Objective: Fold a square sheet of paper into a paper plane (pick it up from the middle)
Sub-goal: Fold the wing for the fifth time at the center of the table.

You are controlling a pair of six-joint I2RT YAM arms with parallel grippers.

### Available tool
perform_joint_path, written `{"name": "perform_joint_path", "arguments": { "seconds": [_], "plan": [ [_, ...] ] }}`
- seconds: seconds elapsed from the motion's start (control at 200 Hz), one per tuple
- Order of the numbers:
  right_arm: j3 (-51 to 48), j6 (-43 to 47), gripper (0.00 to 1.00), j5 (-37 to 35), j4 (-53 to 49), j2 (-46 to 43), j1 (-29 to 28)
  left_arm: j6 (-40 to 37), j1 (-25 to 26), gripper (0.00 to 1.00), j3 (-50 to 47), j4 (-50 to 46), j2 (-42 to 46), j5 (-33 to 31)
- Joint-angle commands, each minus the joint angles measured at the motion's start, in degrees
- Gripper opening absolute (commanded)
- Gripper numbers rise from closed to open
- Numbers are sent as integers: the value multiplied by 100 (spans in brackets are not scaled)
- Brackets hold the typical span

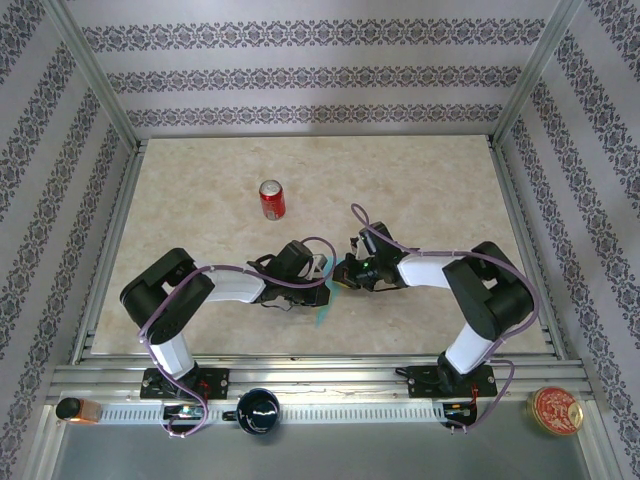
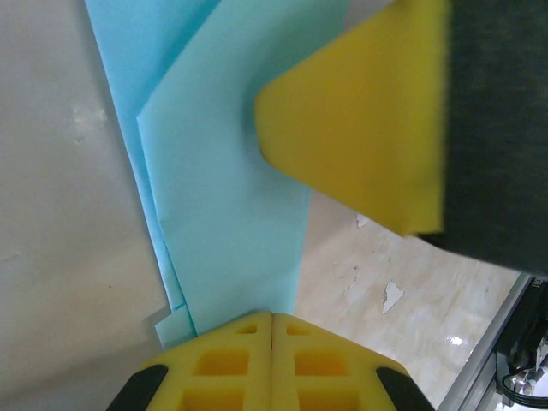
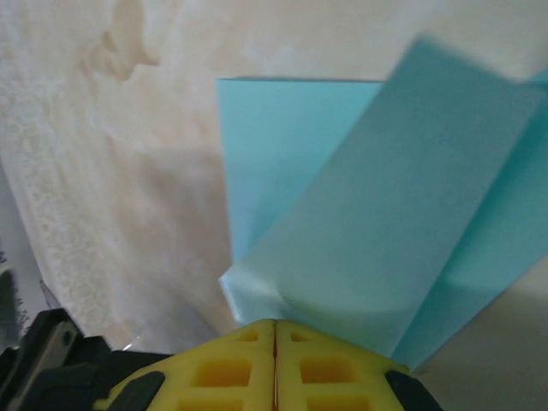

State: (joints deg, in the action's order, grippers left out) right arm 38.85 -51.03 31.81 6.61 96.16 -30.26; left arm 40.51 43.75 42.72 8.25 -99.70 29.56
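The square sheet of paper is turquoise-blue and folded into several long layers. It is held just above the table's near middle. My left gripper is shut on it; in the left wrist view the paper runs out from between the closed yellow jaws. My right gripper is shut on it too, and its view shows a folded flap rising from the closed jaws. The two grippers meet almost tip to tip. A right gripper finger lies against the paper. Whether the folds make a paper plane I cannot tell.
A red soda can stands upright farther back, left of centre. On the front rail sit a black cup, an orange item and a round red tin. Aluminium frame posts and patterned walls enclose the beige table.
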Motion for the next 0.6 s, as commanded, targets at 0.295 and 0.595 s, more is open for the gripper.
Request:
{"name": "perform_joint_path", "arguments": {
  "seconds": [0.295, 0.595],
  "plan": [
    [-77, -379, 11, -803, 128, 237, 458, -201, -23, 0, -414, -811, -479, 170],
    [-107, -671, 12, -1310, 51, 188, 786, -228, -24, 0, -494, -730, -638, 313]
  ]
}}
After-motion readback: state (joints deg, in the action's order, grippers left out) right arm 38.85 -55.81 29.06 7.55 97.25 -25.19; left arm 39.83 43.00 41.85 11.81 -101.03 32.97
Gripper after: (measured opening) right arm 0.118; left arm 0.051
